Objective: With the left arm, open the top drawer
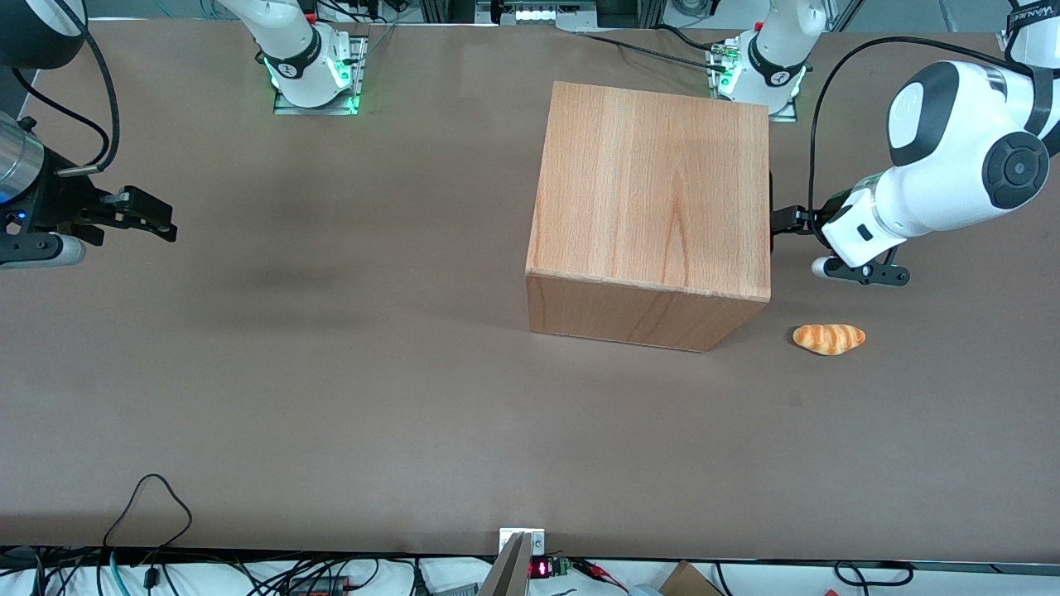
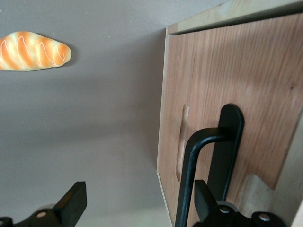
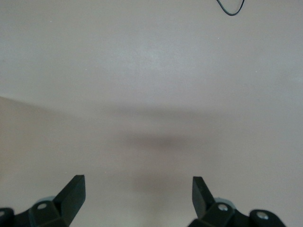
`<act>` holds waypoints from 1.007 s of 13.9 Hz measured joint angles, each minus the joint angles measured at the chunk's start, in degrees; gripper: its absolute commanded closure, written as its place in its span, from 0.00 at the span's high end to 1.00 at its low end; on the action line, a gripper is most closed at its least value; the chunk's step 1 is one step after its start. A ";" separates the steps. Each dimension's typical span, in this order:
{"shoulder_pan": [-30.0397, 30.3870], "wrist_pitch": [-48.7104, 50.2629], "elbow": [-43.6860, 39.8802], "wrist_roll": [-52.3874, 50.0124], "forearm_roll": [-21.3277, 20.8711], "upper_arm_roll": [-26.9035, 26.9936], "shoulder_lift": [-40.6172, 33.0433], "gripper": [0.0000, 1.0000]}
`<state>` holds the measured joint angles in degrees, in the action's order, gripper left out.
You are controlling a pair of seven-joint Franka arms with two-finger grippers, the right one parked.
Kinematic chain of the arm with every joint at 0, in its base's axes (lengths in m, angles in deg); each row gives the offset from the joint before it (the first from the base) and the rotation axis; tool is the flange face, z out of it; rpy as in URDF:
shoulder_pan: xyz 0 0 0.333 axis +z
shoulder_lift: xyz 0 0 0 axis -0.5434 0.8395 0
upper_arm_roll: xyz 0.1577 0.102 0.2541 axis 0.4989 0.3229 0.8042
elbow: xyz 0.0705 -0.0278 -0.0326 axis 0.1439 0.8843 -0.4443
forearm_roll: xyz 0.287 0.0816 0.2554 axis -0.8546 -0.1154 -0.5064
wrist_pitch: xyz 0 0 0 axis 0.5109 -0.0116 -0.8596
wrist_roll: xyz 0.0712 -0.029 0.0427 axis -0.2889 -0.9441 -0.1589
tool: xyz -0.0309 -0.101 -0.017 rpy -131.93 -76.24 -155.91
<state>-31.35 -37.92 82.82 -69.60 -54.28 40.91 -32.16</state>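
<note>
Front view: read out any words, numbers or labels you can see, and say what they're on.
"WAN...": white letters on a black strap above the left arm; the rest is unreadable.
Red digits on a small display at the table's near edge: too blurred to read.
No text on the cabinet, the bread roll, or the open gripper at the drawer handle.

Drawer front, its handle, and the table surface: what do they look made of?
Top drawer front: light wood or veneer, matte, visible grain. Handle: black bar, probably painted metal, slight sheen. Table: matte brown-grey sheet, material unclear. The left arm's gripper is open at the handle, one finger beside the bar.
</note>
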 measured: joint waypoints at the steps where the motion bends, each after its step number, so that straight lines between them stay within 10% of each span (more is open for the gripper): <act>1: 0.00 -0.05 0.15 0.19 0.00 0.00 0.00 1.00; 14: 0.07 -1.49 1.37 0.76 0.03 -0.35 2.45 1.00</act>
<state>-31.28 -39.41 84.19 -68.84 -54.25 40.56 -29.71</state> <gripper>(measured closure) 0.000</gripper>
